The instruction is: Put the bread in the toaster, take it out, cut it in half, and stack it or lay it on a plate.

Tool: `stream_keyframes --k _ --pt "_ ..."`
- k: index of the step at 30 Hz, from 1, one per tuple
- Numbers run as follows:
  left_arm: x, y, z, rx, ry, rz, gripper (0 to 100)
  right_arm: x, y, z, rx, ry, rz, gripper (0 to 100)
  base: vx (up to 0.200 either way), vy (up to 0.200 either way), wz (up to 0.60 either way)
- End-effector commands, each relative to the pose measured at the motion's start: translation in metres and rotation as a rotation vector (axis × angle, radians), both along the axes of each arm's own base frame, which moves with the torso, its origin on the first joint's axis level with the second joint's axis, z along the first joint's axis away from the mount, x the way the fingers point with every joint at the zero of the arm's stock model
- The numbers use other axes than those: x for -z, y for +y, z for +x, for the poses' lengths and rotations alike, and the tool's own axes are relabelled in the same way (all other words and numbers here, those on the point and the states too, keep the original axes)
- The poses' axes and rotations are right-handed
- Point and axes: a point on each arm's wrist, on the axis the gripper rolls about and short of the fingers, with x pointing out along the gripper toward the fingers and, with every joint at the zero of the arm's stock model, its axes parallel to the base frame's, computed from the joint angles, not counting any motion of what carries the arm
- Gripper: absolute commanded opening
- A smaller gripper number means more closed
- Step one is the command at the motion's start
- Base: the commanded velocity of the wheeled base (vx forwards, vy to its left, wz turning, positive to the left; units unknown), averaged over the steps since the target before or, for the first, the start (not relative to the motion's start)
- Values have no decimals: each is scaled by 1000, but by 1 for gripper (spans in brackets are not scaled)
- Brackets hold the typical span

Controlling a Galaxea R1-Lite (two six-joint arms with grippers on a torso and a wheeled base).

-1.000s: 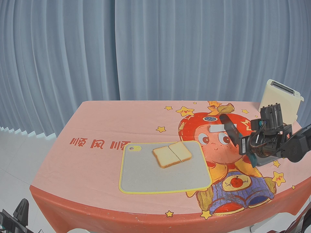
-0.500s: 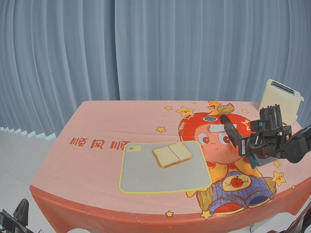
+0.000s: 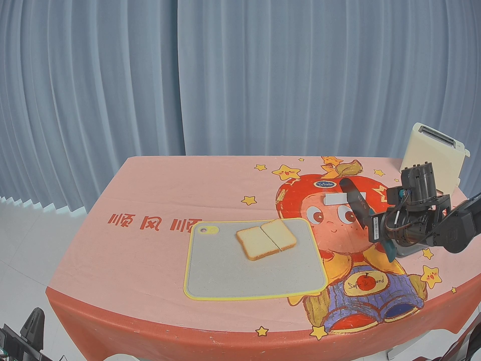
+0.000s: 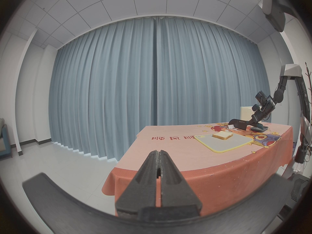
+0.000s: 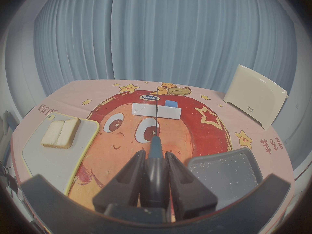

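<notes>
Head view: the bread (image 3: 266,238) lay on the cutting board (image 3: 225,277), toward the board's far right corner, as two halves side by side and touching, so the cut was judged complete. The right gripper (image 3: 383,226) hung well off the board's right edge, clamped on the handle of the knife (image 3: 356,201), whose blade pointed toward the table's far edge and slanted upward. The grey plate (image 3: 412,249) sat beneath that gripper, well apart from the board, and the toaster (image 3: 435,156) stood farther from the board, beyond the plate. Left wrist view: the left gripper (image 4: 159,166) was held off the near left of the board, away from the table, with its jaws pressed together on nothing. Right wrist view: the knife handle sat squarely between the closed jaws, with the blade edge-on toward the table's far side. Hazards noted: the knife was held by its handle end only, so a quick swing or early release could let it pivot, drop onto the plate or slide across the cloth. The touching halves invited dragging both when one was lifted. Soft bread could be crushed by a hard pinch. The long carry from board to plate gave room for a drop.
</notes>
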Motion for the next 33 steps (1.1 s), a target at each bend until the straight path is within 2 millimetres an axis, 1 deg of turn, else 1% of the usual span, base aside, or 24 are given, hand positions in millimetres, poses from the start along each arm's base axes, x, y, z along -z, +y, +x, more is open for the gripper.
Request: stream_keyframes --k 1,33 --pt "5 0 1 0 8 0 0 0 0 0 -2 2 -1 0 0 0 0" --pt "5 0 1 0 8 0 0 3 2 -3 -10 12 -5 0 0 0 0"
